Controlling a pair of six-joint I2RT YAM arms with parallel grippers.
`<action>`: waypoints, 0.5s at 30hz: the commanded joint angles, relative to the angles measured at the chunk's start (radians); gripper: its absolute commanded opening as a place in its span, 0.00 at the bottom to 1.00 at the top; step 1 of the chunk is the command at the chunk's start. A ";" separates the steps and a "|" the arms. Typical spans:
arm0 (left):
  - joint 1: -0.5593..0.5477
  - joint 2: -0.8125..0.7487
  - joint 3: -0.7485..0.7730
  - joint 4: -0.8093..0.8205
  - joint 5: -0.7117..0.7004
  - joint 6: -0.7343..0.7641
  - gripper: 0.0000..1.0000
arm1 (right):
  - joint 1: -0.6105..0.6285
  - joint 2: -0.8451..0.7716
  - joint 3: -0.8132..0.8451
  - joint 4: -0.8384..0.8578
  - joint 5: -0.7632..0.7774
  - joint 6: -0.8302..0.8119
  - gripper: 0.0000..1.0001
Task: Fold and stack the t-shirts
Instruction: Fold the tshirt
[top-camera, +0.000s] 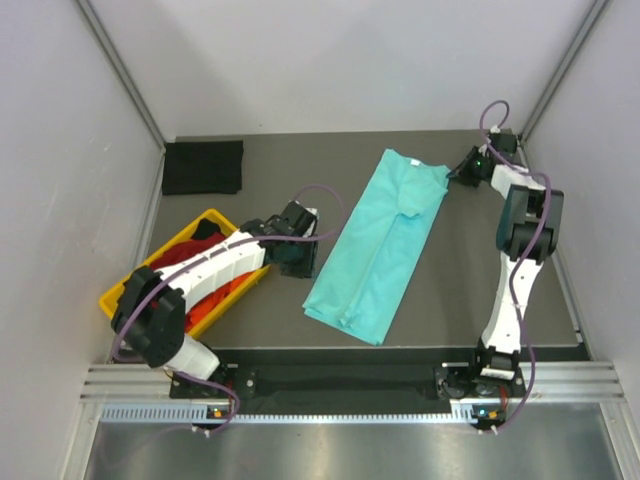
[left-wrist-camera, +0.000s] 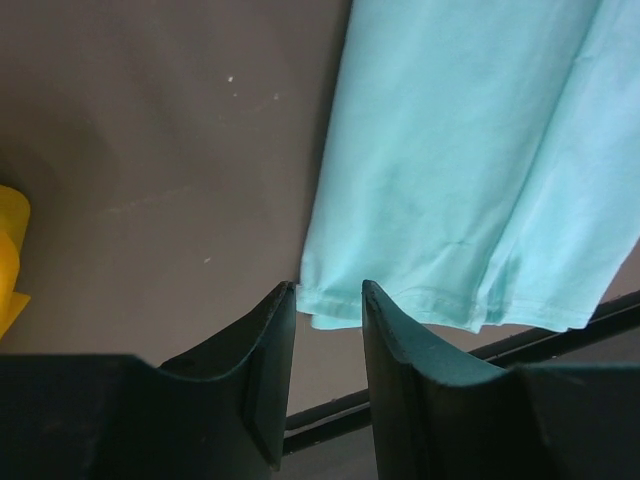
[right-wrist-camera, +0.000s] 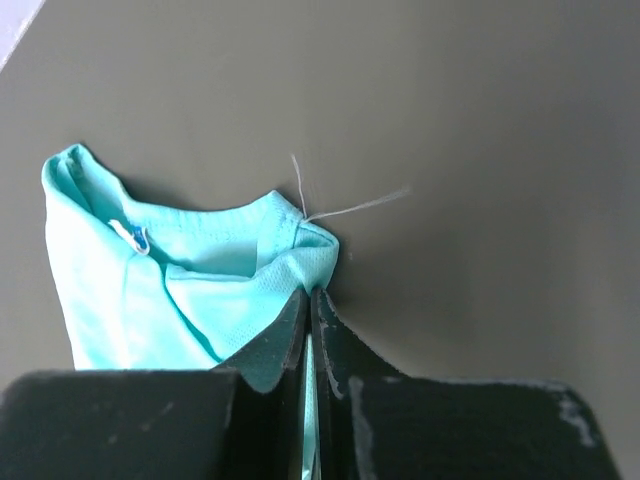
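Note:
A mint-teal t-shirt (top-camera: 378, 245) lies folded lengthwise in a long strip across the middle of the table. My right gripper (top-camera: 458, 172) is shut on its top right corner by the collar; the right wrist view shows teal cloth (right-wrist-camera: 200, 290) pinched between the closed fingers. My left gripper (top-camera: 300, 262) is open and empty just left of the shirt's lower left hem corner (left-wrist-camera: 320, 305), which shows between the fingertips. A folded black t-shirt (top-camera: 203, 166) lies at the far left. Red and orange shirts (top-camera: 215, 290) sit in the yellow tray under my left arm.
The yellow plastic tray (top-camera: 118, 293) stands at the front left, partly under my left arm. Grey walls close in both sides and the back. A metal rail runs along the table's near edge (top-camera: 350, 385).

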 joint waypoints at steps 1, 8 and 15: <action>0.026 0.035 0.042 0.004 0.017 0.029 0.38 | 0.007 0.048 0.087 0.037 0.027 0.005 0.00; 0.040 0.179 0.102 0.041 0.084 0.029 0.41 | 0.007 0.200 0.317 0.087 -0.040 0.076 0.00; 0.104 0.285 0.131 0.137 0.245 0.023 0.43 | -0.009 0.230 0.396 0.077 -0.054 0.090 0.17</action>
